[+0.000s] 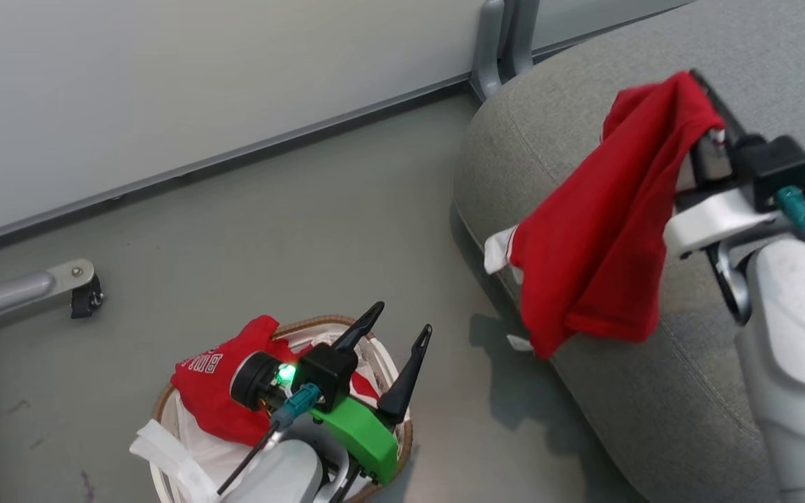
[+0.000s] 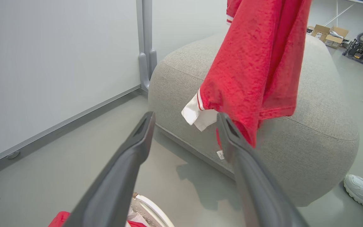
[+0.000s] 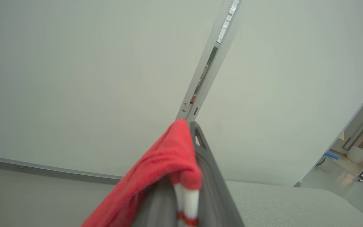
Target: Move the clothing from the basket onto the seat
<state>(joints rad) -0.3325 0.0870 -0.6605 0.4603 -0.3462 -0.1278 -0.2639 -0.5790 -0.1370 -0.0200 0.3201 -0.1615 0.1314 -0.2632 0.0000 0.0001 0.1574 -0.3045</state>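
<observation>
right end effector (image 1: 701,80) clamped on red garment (image 1: 598,230) above seat (image 1: 549,91), left end effector (image 1: 402,318) wide open over basket (image 1: 305,323)

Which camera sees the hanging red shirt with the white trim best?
The head view: the red soft fabric garment with white trim hangs there whole, top to bottom. The left wrist view cuts off its top; the right wrist view shows a small fold pinched in the shut jaws.

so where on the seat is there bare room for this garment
Bare: the seat top, between the wall and the garment hanging from the right claw. Crowded: the basket, red clothing inside, left claw above.
</observation>
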